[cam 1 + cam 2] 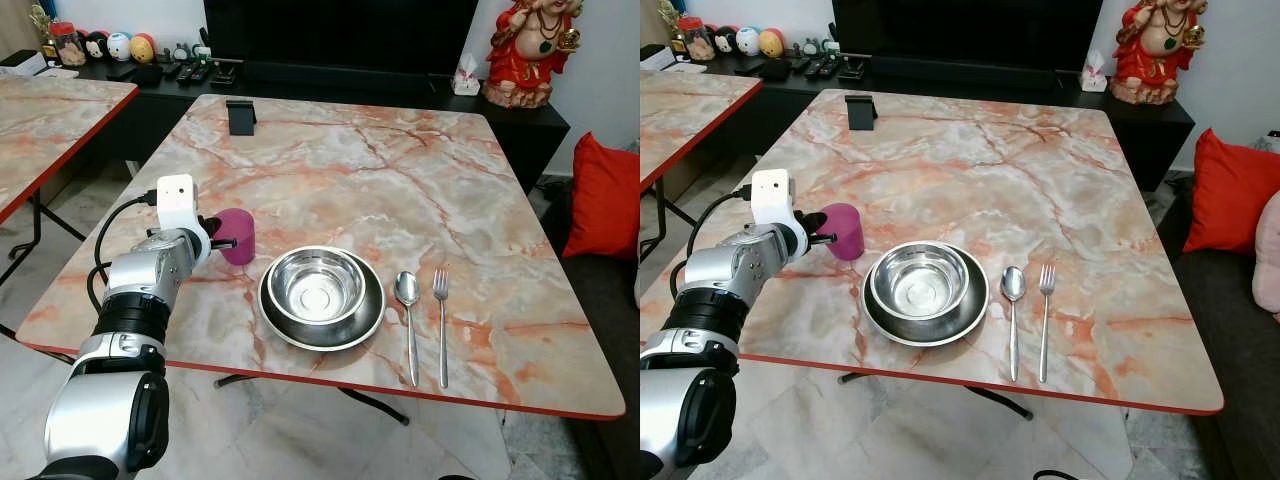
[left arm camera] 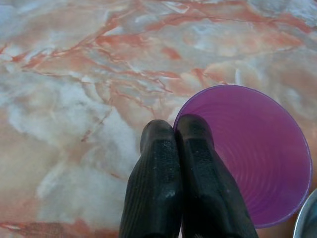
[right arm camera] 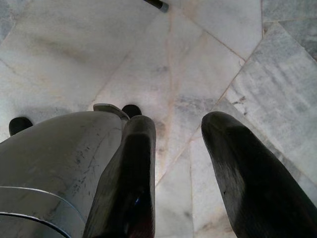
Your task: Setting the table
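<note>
A purple cup (image 1: 238,235) stands upright on the marble table (image 1: 350,170), just left of a steel bowl (image 1: 318,283) that sits in a dark plate (image 1: 300,338). A spoon (image 1: 408,300) and a fork (image 1: 441,300) lie side by side to the right of the plate. My left gripper (image 2: 176,124) is at the cup's near-left rim, its fingers pressed together on the rim of the cup (image 2: 257,158), one inside and one outside. My right gripper (image 3: 181,124) hangs open over the tiled floor.
A black phone stand (image 1: 240,116) sits at the table's far edge. A second marble table (image 1: 50,110) stands to the left. Behind are a dark console with a red statue (image 1: 530,50), and a red cushion (image 1: 605,200) to the right.
</note>
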Controlling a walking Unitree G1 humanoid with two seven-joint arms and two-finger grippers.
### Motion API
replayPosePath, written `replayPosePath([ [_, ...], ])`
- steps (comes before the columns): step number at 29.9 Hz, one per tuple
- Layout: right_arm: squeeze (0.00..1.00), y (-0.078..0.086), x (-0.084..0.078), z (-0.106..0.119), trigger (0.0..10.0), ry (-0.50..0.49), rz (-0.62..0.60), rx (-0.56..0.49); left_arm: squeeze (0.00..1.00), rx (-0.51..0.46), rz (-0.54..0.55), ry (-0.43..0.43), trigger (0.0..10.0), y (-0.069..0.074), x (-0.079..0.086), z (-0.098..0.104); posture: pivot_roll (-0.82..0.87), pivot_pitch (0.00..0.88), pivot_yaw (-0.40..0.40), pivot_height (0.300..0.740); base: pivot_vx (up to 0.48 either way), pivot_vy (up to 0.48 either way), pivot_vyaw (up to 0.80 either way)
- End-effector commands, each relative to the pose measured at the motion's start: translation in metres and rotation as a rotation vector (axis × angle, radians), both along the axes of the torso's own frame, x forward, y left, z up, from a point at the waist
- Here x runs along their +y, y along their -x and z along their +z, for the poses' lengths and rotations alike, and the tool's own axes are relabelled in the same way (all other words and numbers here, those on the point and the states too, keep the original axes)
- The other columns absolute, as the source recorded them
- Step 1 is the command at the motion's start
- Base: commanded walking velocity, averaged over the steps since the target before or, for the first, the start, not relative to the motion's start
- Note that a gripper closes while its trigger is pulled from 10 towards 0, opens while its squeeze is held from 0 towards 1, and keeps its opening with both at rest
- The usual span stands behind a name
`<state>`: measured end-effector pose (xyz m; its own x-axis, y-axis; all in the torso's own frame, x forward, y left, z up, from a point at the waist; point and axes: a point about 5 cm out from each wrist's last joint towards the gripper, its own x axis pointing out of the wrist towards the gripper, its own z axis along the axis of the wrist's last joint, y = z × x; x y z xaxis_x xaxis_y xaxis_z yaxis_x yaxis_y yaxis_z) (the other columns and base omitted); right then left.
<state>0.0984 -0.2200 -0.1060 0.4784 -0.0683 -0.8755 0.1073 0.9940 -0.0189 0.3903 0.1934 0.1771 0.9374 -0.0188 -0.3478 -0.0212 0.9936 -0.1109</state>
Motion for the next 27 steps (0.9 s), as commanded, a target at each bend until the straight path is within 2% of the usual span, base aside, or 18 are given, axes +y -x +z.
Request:
replayPosePath([
  [1, 0.00, 0.003, -0.003, 0.000, 10.0, 0.008, 0.000, 0.011, 1.00, 0.038, 0.003, -0.010, 10.0, 0.004, -0.002, -0.007, 0.00, 0.000, -0.049, 0.736, 0.000, 0.000, 0.00],
  [7, 0.00, 0.003, -0.003, 0.000, 10.0, 0.006, 0.000, 0.011, 1.00, 0.033, -0.002, -0.005, 10.0, 0.004, -0.003, -0.005, 0.00, 0.000, -0.048, 0.736, 0.000, 0.000, 0.00],
  [8, 0.00, 0.003, -0.003, 0.000, 10.0, 0.006, 0.000, 0.011, 0.80, 0.024, 0.001, -0.004, 10.0, 0.004, -0.003, -0.003, 0.00, 0.000, -0.048, 0.736, 0.000, 0.000, 0.00],
  [9, 0.00, 0.003, -0.003, 0.000, 10.0, 0.006, 0.001, 0.011, 0.80, 0.020, 0.003, -0.005, 10.0, 0.003, -0.004, -0.003, 0.00, 0.000, -0.048, 0.736, 0.000, 0.000, 0.00],
  [10, 0.00, 0.003, -0.003, 0.000, 10.0, 0.006, 0.002, 0.011, 0.34, 0.016, 0.006, -0.004, 10.0, 0.003, -0.003, -0.002, 0.00, 0.000, -0.048, 0.736, 0.000, 0.000, 0.00],
  [11, 0.00, 0.003, -0.003, 0.000, 10.0, 0.006, 0.002, 0.011, 0.34, 0.014, 0.008, -0.004, 10.0, 0.003, -0.003, -0.001, 0.00, 0.000, -0.048, 0.736, 0.000, 0.000, 0.00],
  [12, 0.00, 0.003, -0.003, 0.000, 10.0, 0.005, 0.001, 0.011, 0.19, 0.003, 0.012, -0.002, 10.0, 0.003, -0.004, 0.001, 0.00, 0.000, -0.048, 0.736, 0.000, 0.000, 0.00],
  [13, 0.00, 0.003, -0.003, 0.000, 10.0, 0.005, 0.000, 0.011, 0.19, -0.004, 0.015, -0.001, 10.0, 0.002, -0.004, 0.002, 0.00, 0.000, -0.048, 0.736, 0.000, 0.000, 0.00],
  [14, 0.00, 0.003, -0.003, 0.000, 10.0, 0.005, 0.000, 0.011, 0.14, -0.018, 0.016, -0.004, 10.0, 0.002, -0.004, 0.005, 0.00, 0.000, -0.049, 0.736, 0.000, 0.000, 0.00],
  [19, 0.00, 0.003, -0.002, 0.000, 10.0, 0.005, 0.000, 0.011, 0.12, -0.079, 0.027, 0.002, 10.0, -0.001, -0.005, 0.019, 0.00, 0.000, -0.049, 0.736, 0.000, 0.000, 0.00],
  [20, 0.00, 0.003, -0.002, 0.000, 10.0, 0.005, 0.000, 0.010, 0.00, -0.099, 0.030, 0.009, 10.0, -0.001, -0.005, 0.022, 0.00, 0.000, -0.049, 0.736, 0.000, 0.000, 0.00],
  [22, 0.00, 0.003, -0.002, 0.000, 10.0, 0.005, 0.000, 0.010, 0.00, -0.136, 0.031, 0.026, 10.0, -0.002, -0.007, 0.028, 0.01, 0.000, -0.049, 0.736, 0.000, 0.000, 0.00],
  [27, 0.00, 0.002, -0.002, 0.000, 10.0, 0.003, 0.000, 0.009, 0.00, -0.139, 0.027, 0.023, 10.0, -0.002, -0.009, 0.029, 0.00, 0.000, -0.049, 0.736, 0.000, 0.000, 0.00],
])
